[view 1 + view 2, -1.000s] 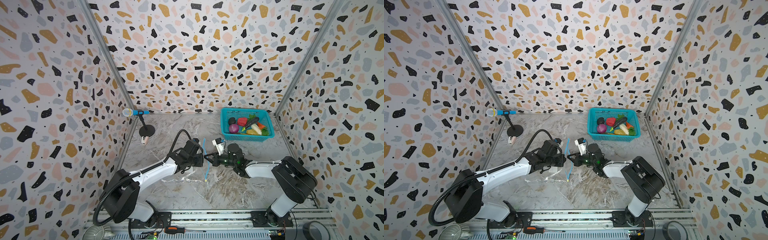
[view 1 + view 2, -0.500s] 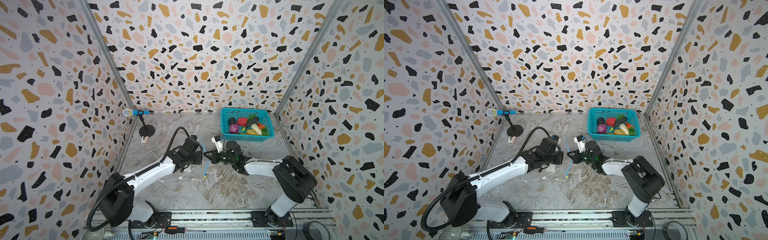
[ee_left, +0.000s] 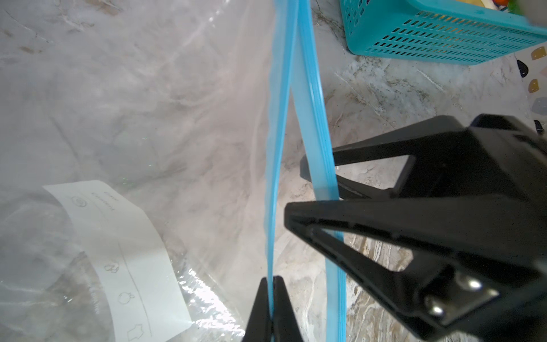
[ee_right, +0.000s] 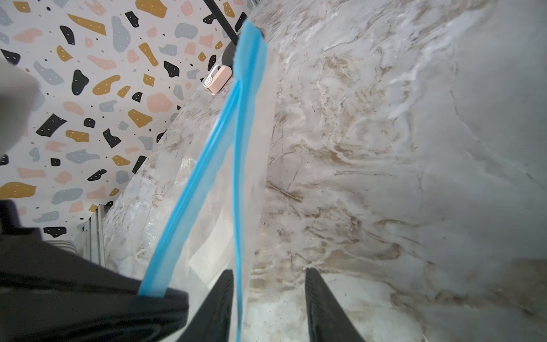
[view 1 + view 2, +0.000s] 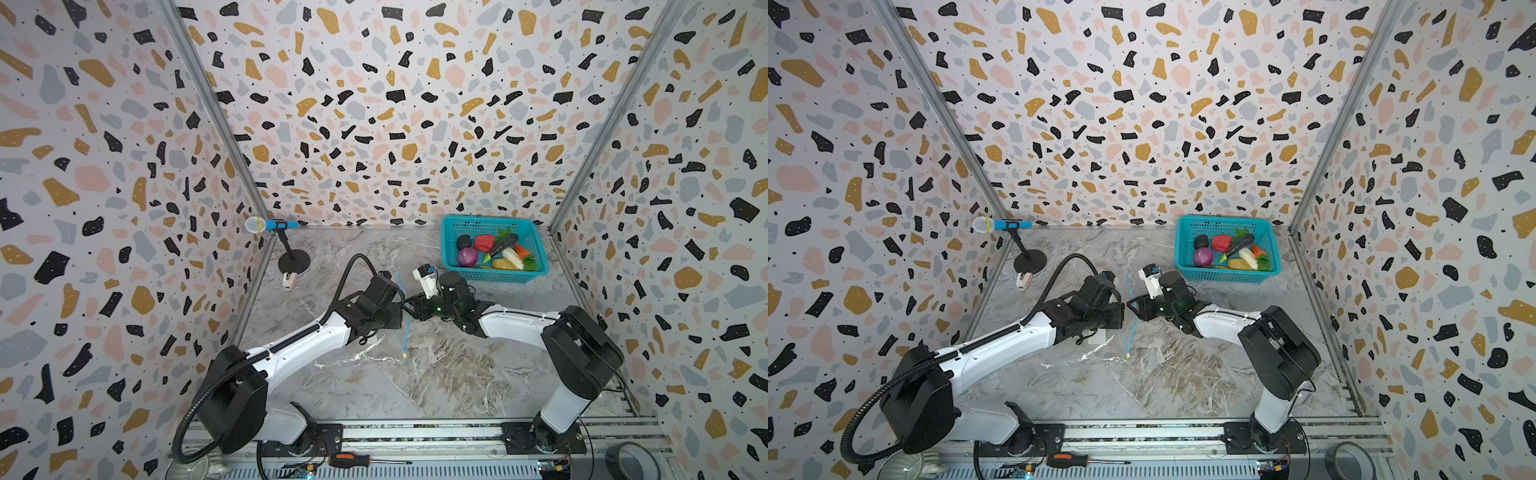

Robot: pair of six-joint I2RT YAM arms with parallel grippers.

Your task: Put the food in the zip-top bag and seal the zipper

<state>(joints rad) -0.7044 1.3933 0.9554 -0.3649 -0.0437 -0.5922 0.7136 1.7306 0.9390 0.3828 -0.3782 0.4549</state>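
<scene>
The clear zip-top bag [image 5: 353, 358] slopes down under my left arm from its raised mouth, its white label [image 3: 118, 251] showing in the left wrist view. The blue zipper [image 5: 405, 328] is parted into two lips, with the yellow slider [image 5: 404, 356] at its near end. My left gripper [image 3: 273, 279] is shut on one lip [image 3: 276, 148]. Facing it, my right gripper [image 4: 269, 272] is open, and the other lip [image 4: 238, 207] hangs loose just inside one finger. The food [image 5: 484, 243] lies in the teal basket [image 5: 494, 276] at the back right.
A toy microphone on a stand [image 5: 266, 225] stands at the back left with a small pink object [image 5: 289, 279] beside its base. A screwdriver [image 5: 349, 460] and a tape roll [image 5: 631, 461] lie along the front rail. Patterned walls close three sides.
My right gripper has opened and let go of its zipper lip. The left gripper stays clamped on its lip, and both grippers have shifted slightly toward the back.
</scene>
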